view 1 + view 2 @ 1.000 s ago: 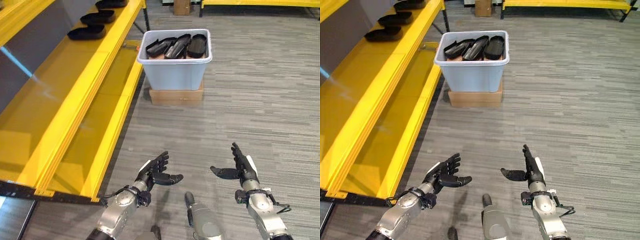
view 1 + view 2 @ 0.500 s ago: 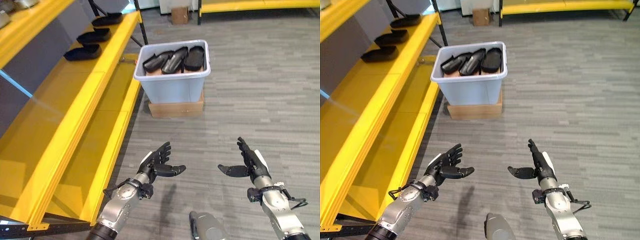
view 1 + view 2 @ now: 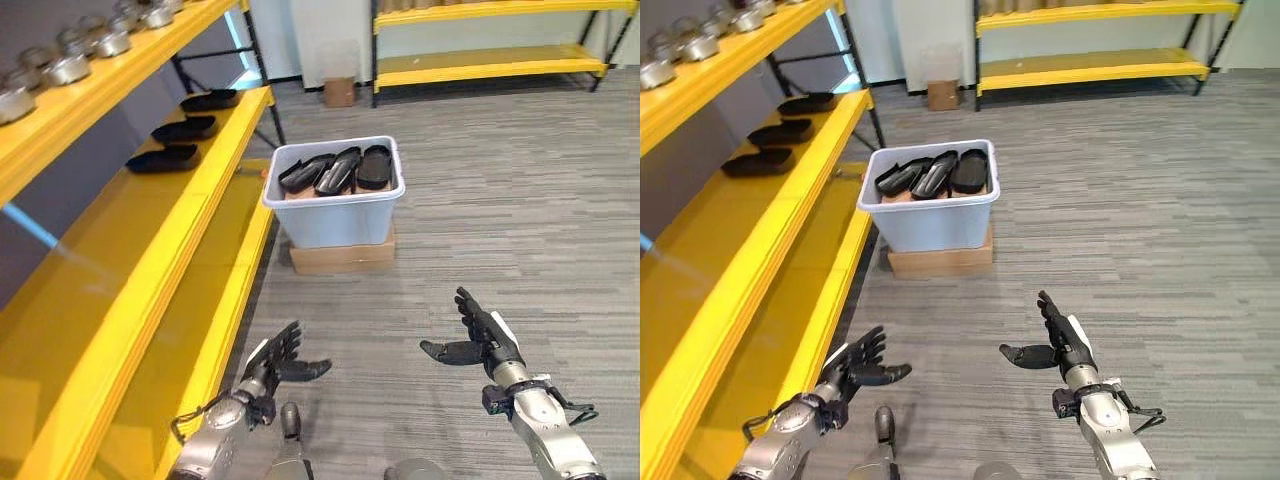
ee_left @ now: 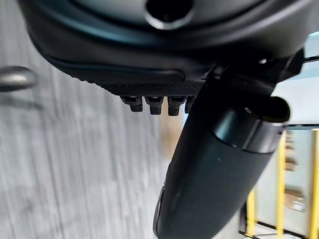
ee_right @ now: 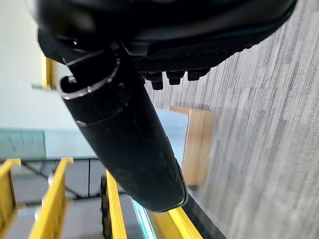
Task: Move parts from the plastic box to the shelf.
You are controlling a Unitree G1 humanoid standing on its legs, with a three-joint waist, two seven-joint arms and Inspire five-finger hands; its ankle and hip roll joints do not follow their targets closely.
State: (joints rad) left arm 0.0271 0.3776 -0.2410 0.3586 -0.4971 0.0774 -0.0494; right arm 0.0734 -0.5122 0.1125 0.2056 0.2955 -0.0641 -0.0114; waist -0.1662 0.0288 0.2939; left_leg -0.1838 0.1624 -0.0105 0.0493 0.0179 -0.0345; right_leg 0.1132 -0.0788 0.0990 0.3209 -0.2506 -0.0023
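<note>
- On the grey striped carpet floor (image 3: 520, 190), beside the yellow metal shelf (image 3: 215, 165), stands the pale blue-grey plastic box (image 3: 335, 213) with a rolled rim; it sits on a flat brown cardboard base (image 3: 342, 256).
- Inside the plastic box lie the black elongated moulded parts (image 3: 340, 170), glossy and shoe-sole shaped, leaning side by side with their ends below the rim.
- Three more black moulded parts (image 3: 163, 158) lie in a row on the middle level of the yellow metal shelf, left of the plastic box and apart from one another.
- Round silver metal pieces (image 3: 70, 67) stand on the shelf level above them.
- Beyond the plastic box, a small brown cardboard carton (image 3: 340, 92) rests against the far wall, next to a second yellow rack (image 3: 480, 65).
- Well in front of the plastic box, the left hand (image 3: 275, 363) hovers over the floor near the shelf's lower edge, fingers spread and straight, holding nothing.
- To its right, the right hand (image 3: 482, 338) is likewise empty, fingers extended and thumb held out to the side.
- Bare carpet lies between both hands and the plastic box.
</note>
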